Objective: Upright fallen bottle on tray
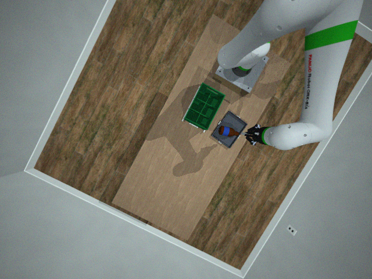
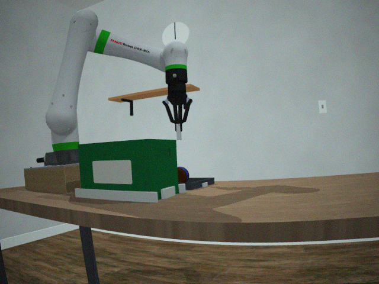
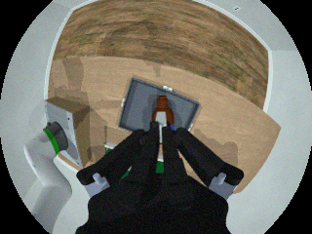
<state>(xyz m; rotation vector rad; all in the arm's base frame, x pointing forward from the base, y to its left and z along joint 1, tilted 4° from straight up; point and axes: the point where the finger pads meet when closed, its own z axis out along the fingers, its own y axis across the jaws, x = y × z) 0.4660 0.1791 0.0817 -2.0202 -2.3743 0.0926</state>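
Observation:
The brown bottle (image 1: 225,131) (image 2: 183,174) (image 3: 162,101) with a blue label lies on its side in the grey tray (image 1: 236,121) (image 2: 200,183) (image 3: 138,104). In the top view its neck points right, toward the gripper. In the exterior view the crate hides most of it. My gripper (image 1: 244,133) (image 2: 179,135) (image 3: 161,118) is shut with its pale fingertips together and nothing between them. It hangs well above the bottle and tray, pointing down, and hides part of the bottle in the wrist view. The tray sits level on the table.
The green divided crate (image 1: 213,89) (image 2: 153,171) (image 3: 160,167) stands level on the table (image 1: 168,186) beside the tray, much taller than it. The robot base's box (image 2: 45,179) (image 3: 80,117) stands on the table too. A wooden shelf (image 2: 140,94) is on the wall behind.

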